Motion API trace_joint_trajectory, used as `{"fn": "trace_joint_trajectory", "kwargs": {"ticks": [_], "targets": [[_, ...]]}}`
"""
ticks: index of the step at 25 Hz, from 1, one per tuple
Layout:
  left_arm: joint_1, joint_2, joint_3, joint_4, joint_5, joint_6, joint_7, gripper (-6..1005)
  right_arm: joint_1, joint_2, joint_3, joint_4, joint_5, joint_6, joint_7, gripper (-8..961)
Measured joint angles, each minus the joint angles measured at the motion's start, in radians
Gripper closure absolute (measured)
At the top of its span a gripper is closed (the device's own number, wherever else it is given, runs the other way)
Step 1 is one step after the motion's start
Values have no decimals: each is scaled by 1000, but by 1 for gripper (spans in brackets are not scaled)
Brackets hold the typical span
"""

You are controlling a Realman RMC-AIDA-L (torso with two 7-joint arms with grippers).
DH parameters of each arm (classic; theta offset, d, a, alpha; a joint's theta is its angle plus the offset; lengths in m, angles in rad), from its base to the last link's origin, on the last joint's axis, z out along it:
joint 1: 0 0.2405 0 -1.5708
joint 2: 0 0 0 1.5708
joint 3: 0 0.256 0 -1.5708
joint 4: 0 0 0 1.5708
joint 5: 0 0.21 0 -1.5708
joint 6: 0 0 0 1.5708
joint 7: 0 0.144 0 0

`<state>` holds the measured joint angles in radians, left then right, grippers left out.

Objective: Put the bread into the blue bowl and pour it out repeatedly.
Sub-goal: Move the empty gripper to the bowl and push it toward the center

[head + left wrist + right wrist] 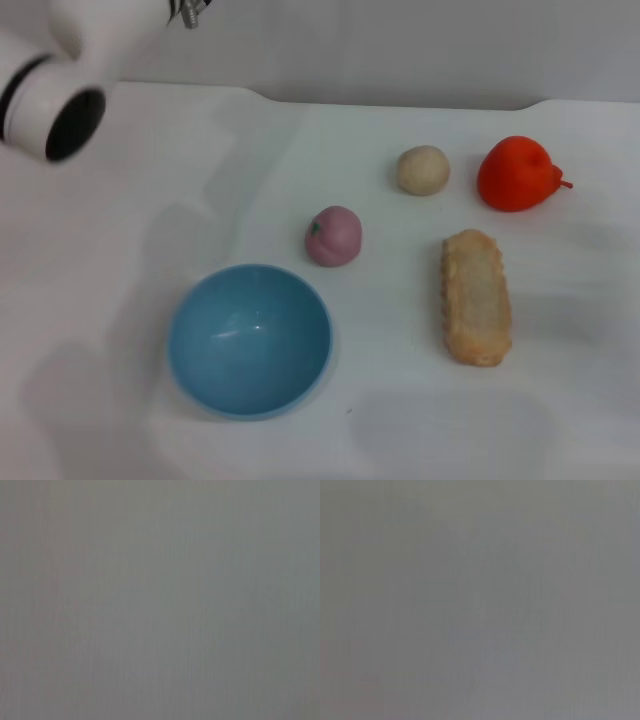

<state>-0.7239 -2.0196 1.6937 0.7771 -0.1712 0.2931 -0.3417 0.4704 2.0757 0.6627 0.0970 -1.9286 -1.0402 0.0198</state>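
Note:
The bread point(477, 297) lies flat on the white table at the right, pale crumbly face up, its long side running front to back. The blue bowl point(249, 338) stands upright and empty at the front left of centre, well apart from the bread. Part of my left arm point(60, 70) shows raised at the top left corner; its gripper is out of view. My right gripper is out of view. Both wrist views show only plain grey.
A pink-purple round fruit point(334, 236) sits just behind the bowl. A small beige ball point(423, 169) and a red fruit point(516, 174) sit at the back right, behind the bread. The white table point(120, 250) ends at a grey wall behind.

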Motion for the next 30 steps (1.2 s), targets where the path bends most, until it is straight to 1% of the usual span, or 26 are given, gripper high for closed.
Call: {"fn": "trace_joint_trajectory", "kwargs": {"ticks": [1,3,6,8,9,11,14,16,19,25,27,28,29,30], "targets": [[-3,-2,-12,55,45,-126,2,165,2,0,0,-1,0,0,0,385],[1,-10,-15,148,110,-306,4,165,4,0,0,-2,0,0,0,385],[24,-27,-8,295,141,-554,53,165,9,-1,0,-7,-1,0,0,386],[34,-34,-6,381,121,-739,123,165,13,-1,0,-11,-1,0,0,386],[33,-36,-5,421,98,-853,167,164,14,-1,0,-12,-1,0,0,386],[19,-36,-11,470,26,-1052,254,164,17,-1,1,-12,-1,0,0,387],[4,-36,-39,502,-86,-1307,376,165,23,-2,5,-12,0,0,0,387],[12,-38,-47,515,-114,-1399,410,165,29,-2,6,-13,2,0,0,388],[42,-38,-47,552,-127,-1504,418,164,38,-3,8,-17,4,0,0,388],[97,-38,-77,667,-163,-1773,413,165,58,-3,9,-30,4,29,0,390],[132,-38,-84,720,-164,-1833,406,165,61,-3,10,-30,5,38,0,390],[154,-38,-85,758,-164,-1865,398,165,62,-3,10,-30,5,42,0,390],[189,-38,-83,824,-164,-1907,379,165,63,-3,11,-30,6,46,0,390],[203,-38,-82,855,-163,-1925,370,165,63,-4,12,-30,6,49,0,391]]}}
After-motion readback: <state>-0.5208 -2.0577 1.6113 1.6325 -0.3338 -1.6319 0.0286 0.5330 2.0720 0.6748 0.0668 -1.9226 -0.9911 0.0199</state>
